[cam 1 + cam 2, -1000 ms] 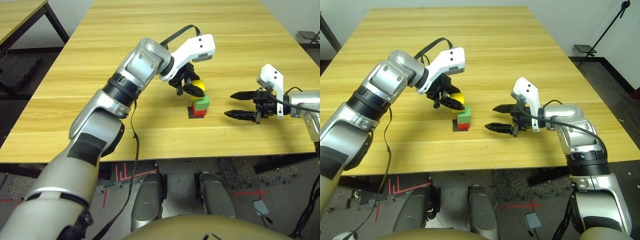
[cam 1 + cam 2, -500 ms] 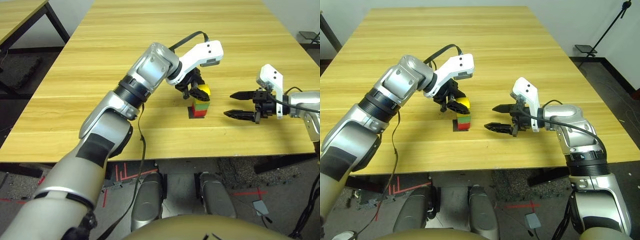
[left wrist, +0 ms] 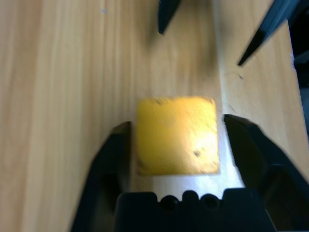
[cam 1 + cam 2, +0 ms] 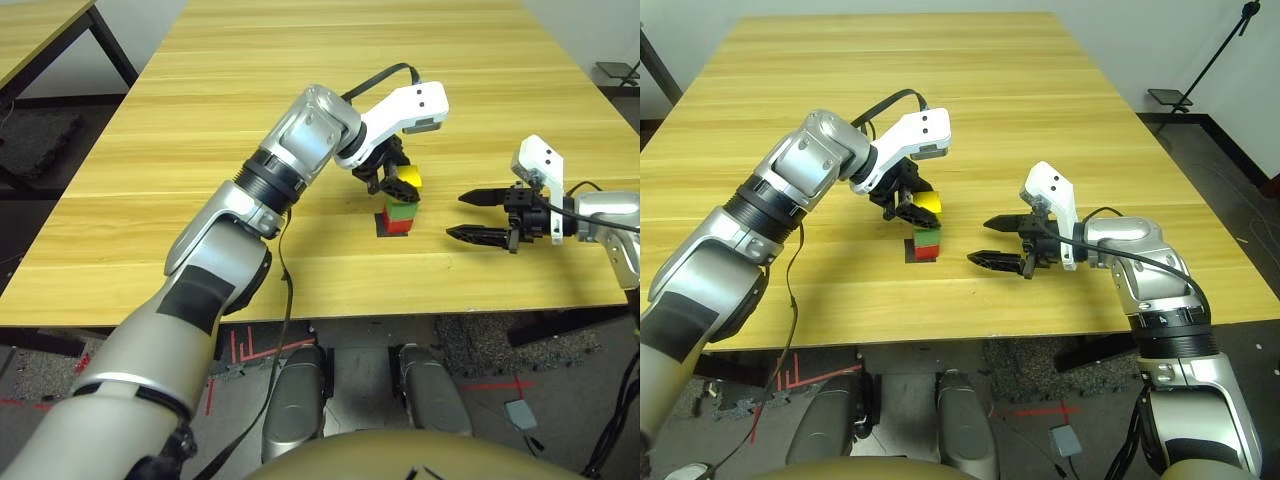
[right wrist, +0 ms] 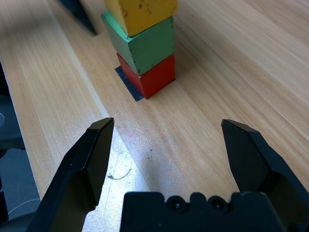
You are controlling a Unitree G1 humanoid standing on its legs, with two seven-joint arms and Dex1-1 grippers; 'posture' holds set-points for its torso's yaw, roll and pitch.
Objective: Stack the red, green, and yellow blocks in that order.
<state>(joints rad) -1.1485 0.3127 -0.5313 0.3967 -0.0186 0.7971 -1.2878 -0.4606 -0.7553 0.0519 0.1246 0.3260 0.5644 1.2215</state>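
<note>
The red block sits on a flat black patch, the green block on it, and the yellow block on top, turned a little askew. My left gripper hangs over the stack from the far left. Its fingers flank the yellow block with a slim gap on each side, so it is open. My right gripper hovers open to the right of the stack, pointing at it, with nothing between its fingers.
The wooden table stretches far back and to both sides, with its front edge close below the stack. A second table stands off to the far left. Dark floor lies beyond the edges.
The left gripper carried the yellow block from above and left of the stack onto the green block, then its fingers parted from it. The right gripper shifted slightly.
</note>
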